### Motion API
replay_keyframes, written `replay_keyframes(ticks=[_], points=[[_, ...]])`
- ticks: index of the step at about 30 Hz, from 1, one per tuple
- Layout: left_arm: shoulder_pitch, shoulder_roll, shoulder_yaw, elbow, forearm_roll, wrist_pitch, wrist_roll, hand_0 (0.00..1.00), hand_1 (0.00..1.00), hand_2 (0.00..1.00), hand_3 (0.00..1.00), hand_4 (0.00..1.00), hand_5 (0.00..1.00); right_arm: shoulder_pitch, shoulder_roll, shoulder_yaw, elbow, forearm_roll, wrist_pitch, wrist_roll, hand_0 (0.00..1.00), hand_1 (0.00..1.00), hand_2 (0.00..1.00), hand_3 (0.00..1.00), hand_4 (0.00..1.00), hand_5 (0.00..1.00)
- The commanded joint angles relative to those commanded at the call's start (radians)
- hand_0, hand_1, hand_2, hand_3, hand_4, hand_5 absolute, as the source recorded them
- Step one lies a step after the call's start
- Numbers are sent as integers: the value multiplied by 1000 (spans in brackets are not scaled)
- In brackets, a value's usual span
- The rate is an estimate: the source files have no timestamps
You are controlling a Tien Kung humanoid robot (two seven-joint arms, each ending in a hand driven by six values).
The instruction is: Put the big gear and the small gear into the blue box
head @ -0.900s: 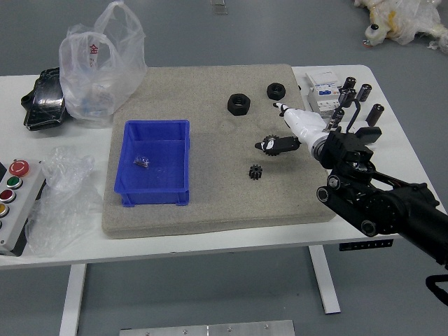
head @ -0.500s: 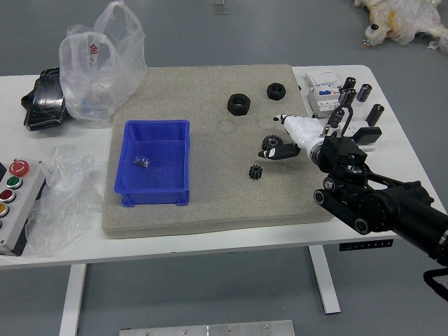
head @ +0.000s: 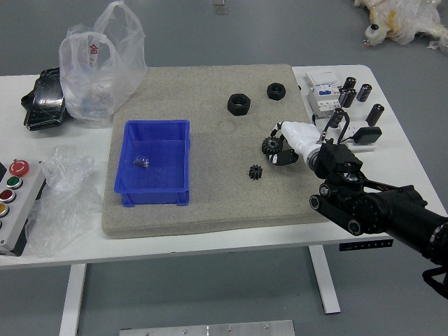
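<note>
My right hand [head: 278, 145] reaches in from the right, its fingers curled around the big gear [head: 271, 145], with one finger at its far side and another at its near right side. Most of the gear shows; its near right edge is behind a finger. The small gear [head: 255, 171] lies on the mat, nearer and slightly left of the hand. At the mat's left stands the blue box [head: 152, 197], with a small clear-wrapped item inside. My left arm does not show.
Two black rings [head: 239, 104] [head: 276, 91] lie at the mat's far side. Black cylinders [head: 376, 115] and a white box [head: 324, 98] stand at the right. Plastic bags [head: 101, 66], a black packet [head: 46, 105] and a button panel [head: 17, 210] are at the left.
The right hand has changed its angle and its fingers have closed in around the big gear, which has shifted slightly toward the near side. The small gear and blue box have stayed put.
</note>
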Motion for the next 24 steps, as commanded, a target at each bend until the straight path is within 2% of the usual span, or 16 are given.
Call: replay_keyframes(ticks=[1, 2, 5, 12, 18, 22, 24], points=[[0, 0, 0, 0, 0, 0, 0, 626, 464, 504, 641, 631, 285, -1, 0, 2, 2, 0, -7, 4, 568, 562, 443, 533, 525, 2], [0, 0, 1, 0, 0, 0, 0, 626, 464, 504, 641, 632, 285, -1, -1, 4, 6, -1, -13, 6, 555, 552, 427, 525, 476, 2], [-1, 0, 2, 0, -3, 0, -1, 626, 464, 504, 641, 632, 285, -3, -7, 20, 33, -18, -28, 12, 555, 552, 427, 525, 476, 2], [2, 1, -1, 0, 1, 0, 1, 626, 464, 504, 641, 632, 285, 17, -21, 62, 190, -98, -36, 1, 550, 545, 421, 523, 476, 2], [4, 3, -5, -1, 7, -1, 4, 626, 464, 504, 641, 632, 285, 58, 32, 17, 337, -163, -27, -15, 560, 547, 428, 529, 485, 2], [2, 4, -8, -2, 14, -3, 7, 626, 463, 504, 641, 632, 285, 94, 80, -55, 432, -181, -20, -12, 568, 554, 446, 536, 492, 2], [0, 5, -9, -2, 17, -4, 8, 626, 463, 504, 641, 632, 285, 101, 96, -90, 459, -180, -20, -6, 568, 554, 446, 536, 492, 2]])
